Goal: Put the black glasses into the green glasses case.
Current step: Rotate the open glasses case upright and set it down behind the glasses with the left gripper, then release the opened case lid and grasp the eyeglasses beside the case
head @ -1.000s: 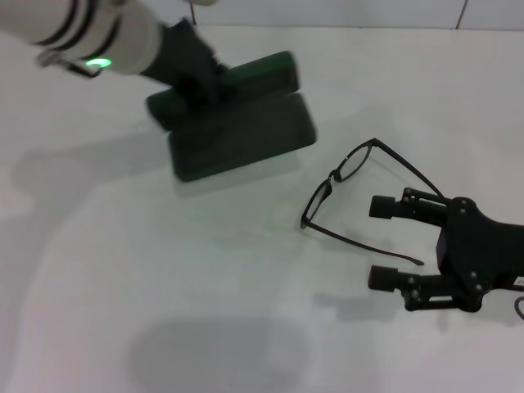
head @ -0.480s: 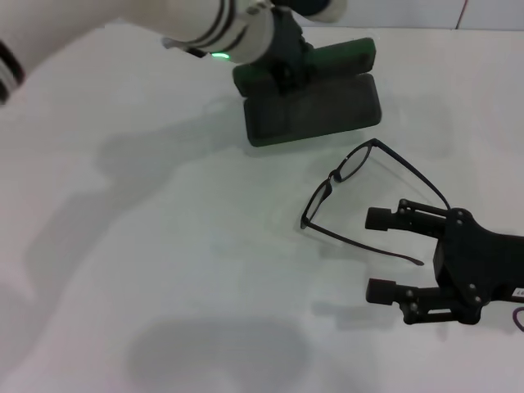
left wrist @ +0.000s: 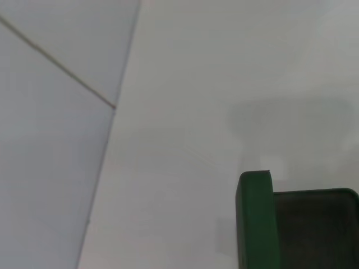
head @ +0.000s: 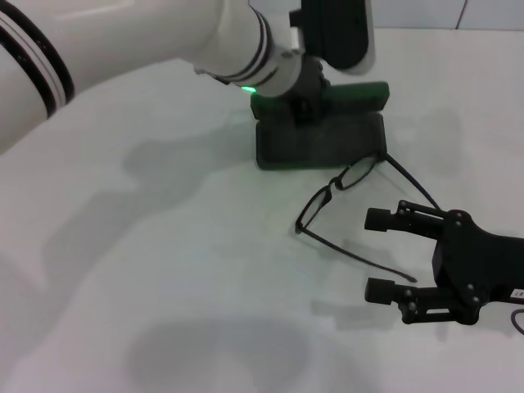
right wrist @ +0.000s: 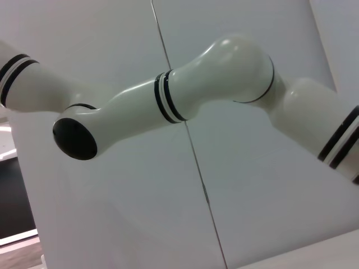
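Observation:
The green glasses case lies open on the white table, lid raised at the back, dark lining showing. My left gripper is shut on its back edge. The left wrist view shows the lid's edge and the lining. The black glasses lie unfolded just in front of the case, their far hinge touching its front right corner. My right gripper is open and well above the table. The tip of the near temple arm lies on the table, well below its fingers.
My left arm reaches across the back left of the table and also shows in the right wrist view. The table's back edge meets a pale wall.
My left gripper has carried the case to the right and set it against the glasses. The glasses have been nudged slightly toward me. The right gripper has hardly moved.

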Robot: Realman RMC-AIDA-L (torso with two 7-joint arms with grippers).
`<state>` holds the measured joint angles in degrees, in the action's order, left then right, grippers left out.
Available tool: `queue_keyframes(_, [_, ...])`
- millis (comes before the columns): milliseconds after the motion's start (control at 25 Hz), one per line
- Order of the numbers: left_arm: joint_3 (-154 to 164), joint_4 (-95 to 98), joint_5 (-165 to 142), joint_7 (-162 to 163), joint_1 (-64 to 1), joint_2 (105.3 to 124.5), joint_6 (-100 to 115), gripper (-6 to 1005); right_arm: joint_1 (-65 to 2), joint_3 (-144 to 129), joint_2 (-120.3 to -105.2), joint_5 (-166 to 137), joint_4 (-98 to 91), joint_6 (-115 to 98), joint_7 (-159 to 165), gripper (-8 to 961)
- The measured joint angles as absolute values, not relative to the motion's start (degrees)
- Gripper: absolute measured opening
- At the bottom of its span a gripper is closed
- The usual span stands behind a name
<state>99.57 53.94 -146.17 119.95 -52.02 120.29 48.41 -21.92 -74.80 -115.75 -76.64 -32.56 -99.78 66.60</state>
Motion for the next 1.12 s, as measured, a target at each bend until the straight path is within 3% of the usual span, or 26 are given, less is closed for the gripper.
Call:
queue_keyframes(920, [102.8,55.29,-146.86,123.12,-51.61,120.27,51.04,208,-21.8,-74.75,-115.55,-76.71,-31.29,-99.39,66.45,853])
queue_keyframes(1040, [101.54,57.82,-146.26,123.5,-50.66,120.13,52.49,394,-22.03,-74.65,-115.01,-77.11,-31.63,-98.48,66.54,852])
queue_keyframes(1120, [98.71,61.26,-145.18,123.57,-49.37,120.09,55.05,395,-22.57,-74.59,-114.28,-77.74,-32.0,-98.07,66.68,852])
